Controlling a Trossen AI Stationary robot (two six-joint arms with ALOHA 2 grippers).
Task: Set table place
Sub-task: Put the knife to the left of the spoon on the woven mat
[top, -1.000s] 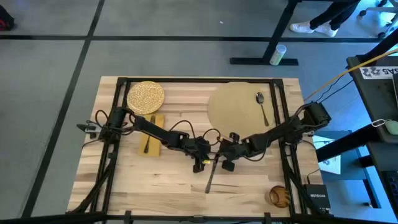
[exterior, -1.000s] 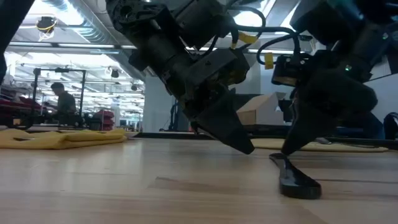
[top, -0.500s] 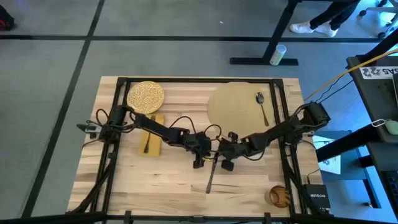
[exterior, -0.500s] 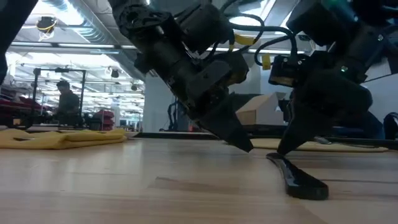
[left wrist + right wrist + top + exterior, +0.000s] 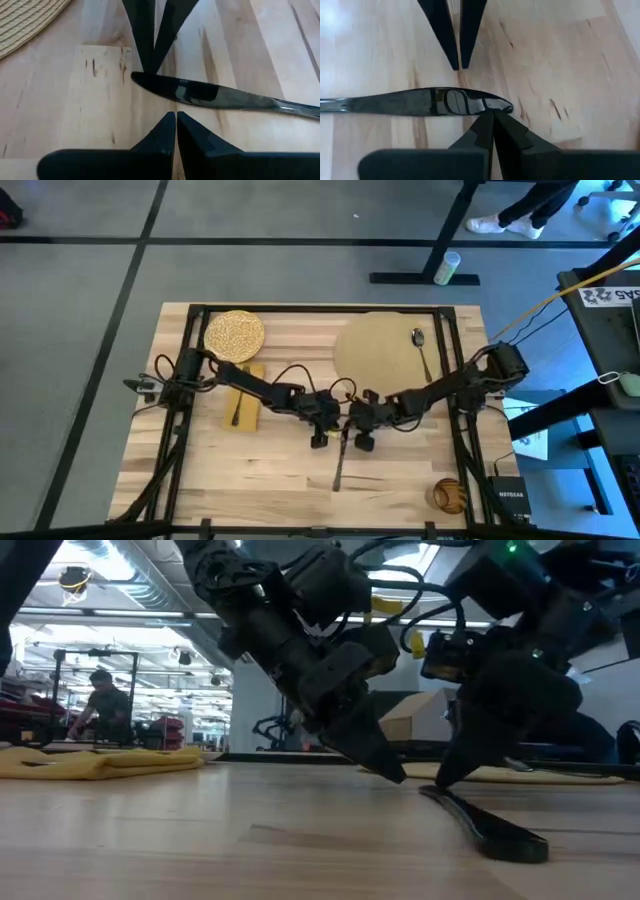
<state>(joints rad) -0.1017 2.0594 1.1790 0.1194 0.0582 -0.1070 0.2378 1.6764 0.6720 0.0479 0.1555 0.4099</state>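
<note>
A black knife (image 5: 339, 463) lies on the light-wood table (image 5: 250, 470) at its middle, its length running from far to near. The round tan place (image 5: 380, 350) lies at the far right with a spoon (image 5: 421, 352) resting on it. Both grippers meet at the knife's far end. My left gripper (image 5: 176, 119) is shut, its tips just left of that end and a little apart from it. My right gripper (image 5: 491, 116) is shut, its tips at the knife's right side. My right gripper touches the knife's rounded far end (image 5: 502, 106) with the tips of its shut fingers (image 5: 441, 778). It comes slanting down from the table's right side, across the knife. The knife lies on the table.
A speckled yellow plate (image 5: 235, 335) sits at the far left, with a mustard napkin (image 5: 246, 393) and a dark utensil (image 5: 237, 412) just near of it. A small brown object (image 5: 450, 495) stands at the near right corner. Bare wood lies near of the knife.
My right gripper has moved a little toward the table's left edge against the knife's far end. The knife has turned slightly on the table: its far end has gone left and its near end right.
</note>
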